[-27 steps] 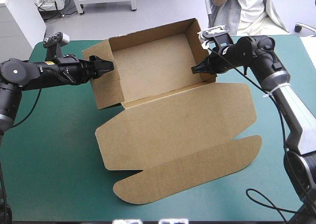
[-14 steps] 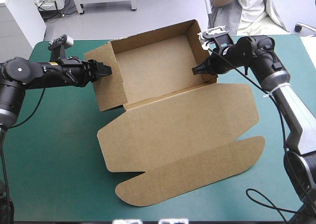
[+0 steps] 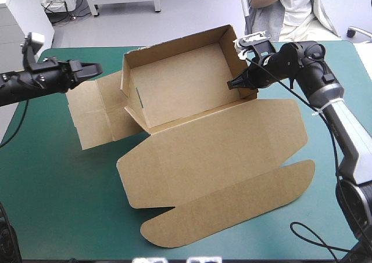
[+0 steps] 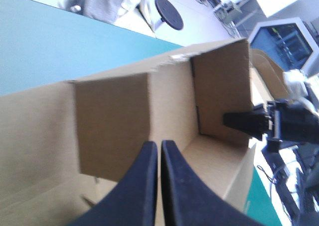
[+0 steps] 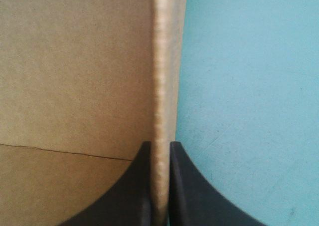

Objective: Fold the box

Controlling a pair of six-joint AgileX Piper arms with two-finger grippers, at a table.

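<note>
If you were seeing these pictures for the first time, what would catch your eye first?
The brown box at the table's middle: an open tray, lid flat toward the near edge, left wall panel splayed out above the teal-green cover. The right gripper is shut on its right wall; the left gripper, shut, hangs clear of it at the table's left.

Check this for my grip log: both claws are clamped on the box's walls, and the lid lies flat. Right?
Not quite: only the right claw is clamped on a wall of the box. The left claw is shut on nothing, beside the box, as the high view shows. The lid lies flat.
</note>
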